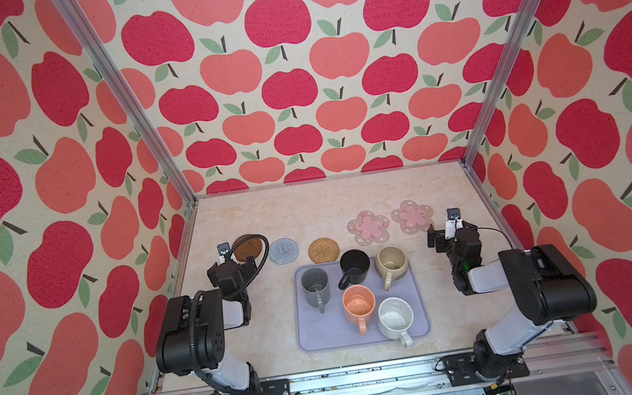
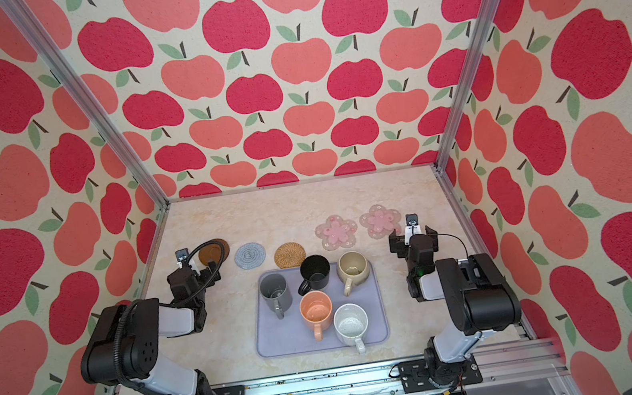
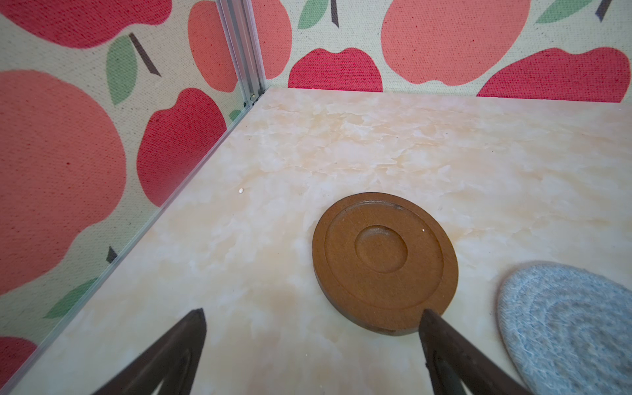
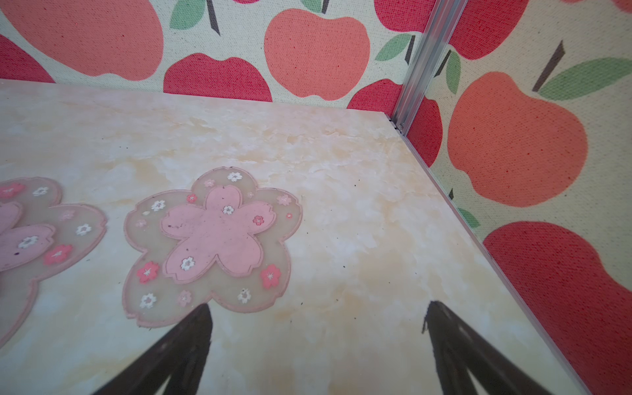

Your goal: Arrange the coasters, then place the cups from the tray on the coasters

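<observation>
While left pincer (image 3: 313,310) and right pincer (image 4: 318,304) gape empty | tall grey handled mug (image 1: 315,286) on lavender rectangular tray (image 1: 317,339) lies nearest left pincer, handle toward robot.

In both top views the dark brown round disc coaster (image 1: 248,249) lies partly behind a black cable loop (image 1: 268,251), while the wrist views' edges cut off the grey crocheted round coaster (image 3: 564,328) and one pink flower-shaped coaster (image 4: 30,236).
</observation>
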